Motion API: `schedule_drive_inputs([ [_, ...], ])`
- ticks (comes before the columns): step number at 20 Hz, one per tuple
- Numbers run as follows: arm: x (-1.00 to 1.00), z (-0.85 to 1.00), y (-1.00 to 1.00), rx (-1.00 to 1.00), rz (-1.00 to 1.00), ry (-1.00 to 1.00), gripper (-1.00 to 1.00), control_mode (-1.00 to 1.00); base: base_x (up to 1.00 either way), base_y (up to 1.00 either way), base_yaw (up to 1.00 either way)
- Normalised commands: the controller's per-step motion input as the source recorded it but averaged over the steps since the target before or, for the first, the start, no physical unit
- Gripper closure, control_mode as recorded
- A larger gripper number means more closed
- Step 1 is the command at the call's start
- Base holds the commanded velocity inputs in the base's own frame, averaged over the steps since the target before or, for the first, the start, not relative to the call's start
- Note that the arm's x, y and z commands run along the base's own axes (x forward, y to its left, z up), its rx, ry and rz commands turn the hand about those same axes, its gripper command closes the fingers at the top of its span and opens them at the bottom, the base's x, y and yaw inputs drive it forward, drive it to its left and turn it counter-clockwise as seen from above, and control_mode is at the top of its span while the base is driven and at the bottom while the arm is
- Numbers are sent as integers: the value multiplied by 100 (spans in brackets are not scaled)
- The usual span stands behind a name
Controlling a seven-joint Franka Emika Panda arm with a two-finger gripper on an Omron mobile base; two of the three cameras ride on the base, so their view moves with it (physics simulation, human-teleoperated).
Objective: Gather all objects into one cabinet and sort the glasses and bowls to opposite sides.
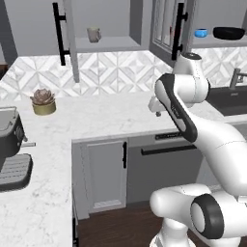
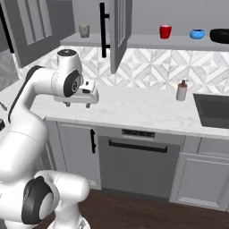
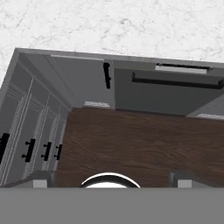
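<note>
The grey-olive cup [image 2: 84, 30] stands upright at the shelf's [image 2: 134, 42] left end. Past the open door [image 2: 118, 31], the red cup [image 2: 165, 31] stands upright, then the blue bowl [image 2: 197, 34] and black bowl [image 2: 221, 36], rims up. The left base view hides the red cup behind the door. The gripper [image 2: 79, 103] hangs over the floor in front of the counter [image 2: 134, 112], jaws wide, empty.

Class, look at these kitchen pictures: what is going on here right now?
The robot's claw hangs open and empty above the floor in front of the counter, holding nothing. On the open wall cabinet shelf, the grey-olive cup stands alone at the left, while the red cup, blue bowl and black bowl sit to the right. No gathering or sorting shows yet.
</note>
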Motion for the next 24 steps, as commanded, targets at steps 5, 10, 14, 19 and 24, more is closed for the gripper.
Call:
schedule_drive_inputs([
  [5, 0, 0, 0, 0, 0, 0, -100, 100, -2, 65, 0],
  [10, 0, 0, 0, 0, 0, 0, -100, 100, 0, 34, 1],
  [14, 0, 0, 0, 0, 0, 0, -100, 100, 8, 1, 15],
  [19, 0, 0, 0, 0, 0, 0, -100, 100, 15, 0, 24],
  [24, 0, 0, 0, 0, 0, 0, -100, 100, 2, 0, 18],
])
